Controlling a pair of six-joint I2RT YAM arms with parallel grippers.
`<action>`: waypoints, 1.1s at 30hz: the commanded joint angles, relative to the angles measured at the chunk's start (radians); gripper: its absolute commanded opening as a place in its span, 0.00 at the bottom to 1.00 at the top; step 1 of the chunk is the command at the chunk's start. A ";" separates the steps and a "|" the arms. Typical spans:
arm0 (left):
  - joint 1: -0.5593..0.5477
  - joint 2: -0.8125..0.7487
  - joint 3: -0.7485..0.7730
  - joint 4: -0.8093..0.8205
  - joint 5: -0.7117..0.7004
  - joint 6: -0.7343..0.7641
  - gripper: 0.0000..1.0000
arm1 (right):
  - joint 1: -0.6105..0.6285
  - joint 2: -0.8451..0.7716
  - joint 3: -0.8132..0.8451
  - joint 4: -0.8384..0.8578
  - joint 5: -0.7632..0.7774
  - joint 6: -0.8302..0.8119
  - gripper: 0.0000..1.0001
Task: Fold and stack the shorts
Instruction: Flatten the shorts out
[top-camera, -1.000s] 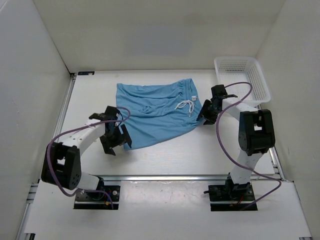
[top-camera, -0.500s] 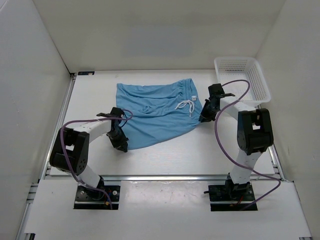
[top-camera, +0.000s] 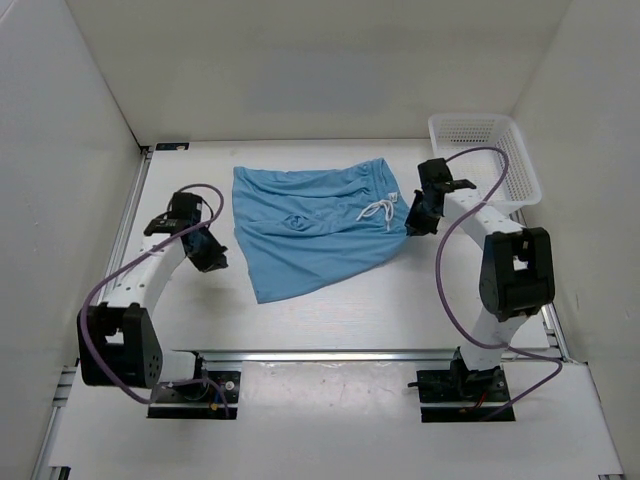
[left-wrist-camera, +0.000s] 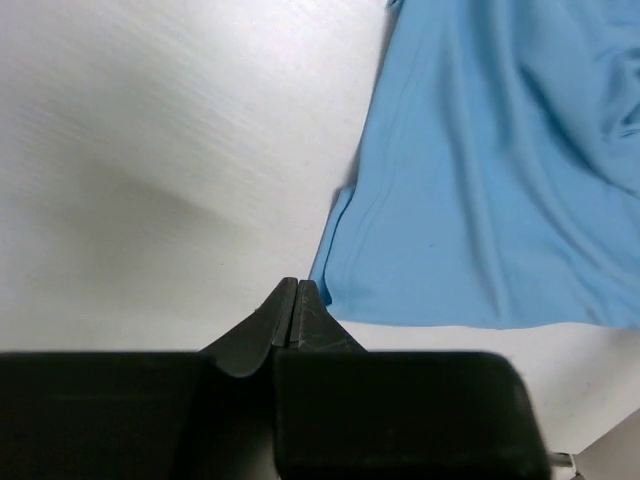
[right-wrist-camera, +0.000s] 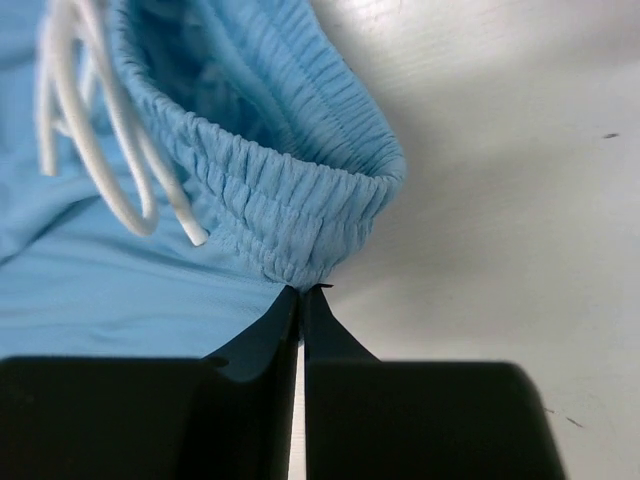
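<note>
The light blue shorts (top-camera: 310, 225) lie spread on the table, waistband to the right, with a white drawstring (top-camera: 377, 211). My right gripper (top-camera: 412, 225) is at the waistband's near right corner. In the right wrist view its jaws (right-wrist-camera: 303, 290) are shut, pinching the bunched elastic edge of the shorts (right-wrist-camera: 250, 200), with the drawstring (right-wrist-camera: 100, 130) hanging at the left. My left gripper (top-camera: 212, 262) is left of the shorts, apart from them. In the left wrist view it (left-wrist-camera: 296, 285) is shut with nothing between the fingers, and the hem of the shorts (left-wrist-camera: 480, 200) lies just beyond the tips.
A white mesh basket (top-camera: 520, 165) stands at the back right corner, close behind the right arm. White walls enclose the table on the left, right and back. A metal rail runs along the near edge by the arm bases.
The left gripper has shut and swung left off the lower hem, now clear of the fabric. The right gripper has closed on the waistband corner, and the shorts have shifted slightly right.
</note>
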 joint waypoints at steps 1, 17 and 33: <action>0.001 -0.036 0.026 -0.037 0.027 0.040 0.10 | 0.000 -0.083 0.005 -0.029 0.067 -0.029 0.00; -0.321 0.289 0.003 0.075 0.032 -0.086 0.82 | 0.029 -0.043 -0.027 -0.029 0.058 -0.011 0.00; -0.128 0.098 0.150 -0.031 0.016 0.041 0.10 | 0.029 -0.013 0.094 -0.096 0.078 -0.020 0.00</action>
